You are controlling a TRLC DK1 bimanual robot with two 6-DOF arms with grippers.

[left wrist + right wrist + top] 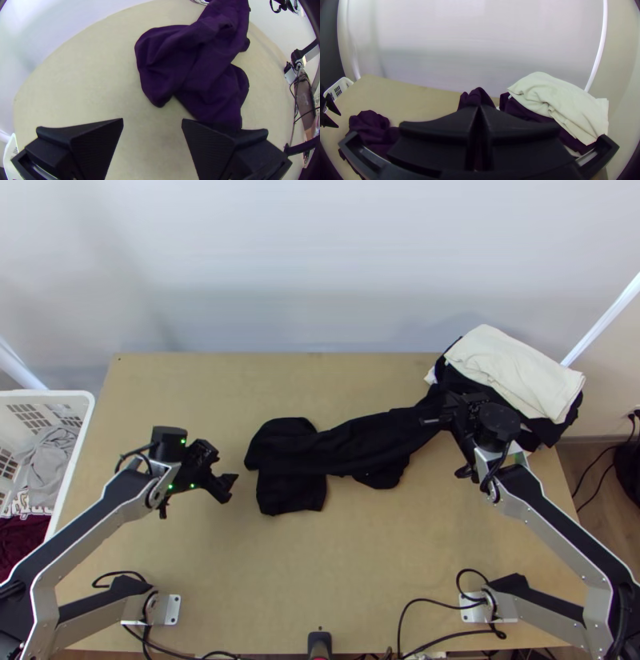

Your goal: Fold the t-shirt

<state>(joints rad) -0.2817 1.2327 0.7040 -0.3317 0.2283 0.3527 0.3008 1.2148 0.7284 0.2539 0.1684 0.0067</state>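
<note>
In the top view, the left arm runs out from its base at the lower left, bends at the picture's edge and angles its forearm inward, so that the left gripper (226,466) points across the table (360,556) toward the dark t-shirt (320,452), its two fingers apart and off the cloth. The right arm bends outward at the right edge and then reaches up and inward, its wrist beside the pile with the cream cloth (512,368) on top. There the right gripper (450,406) has one end of the shirt; the rest stretches as a twisted band to a bunched, uneven part on the middle of the table. In the left wrist view, the fingers stand wide apart with bare tabletop between them, and the rumpled shirt lies beyond. In the right wrist view, the fingers are pressed together, pinching the shirt, with a gathered bit standing up just past their tips.
</note>
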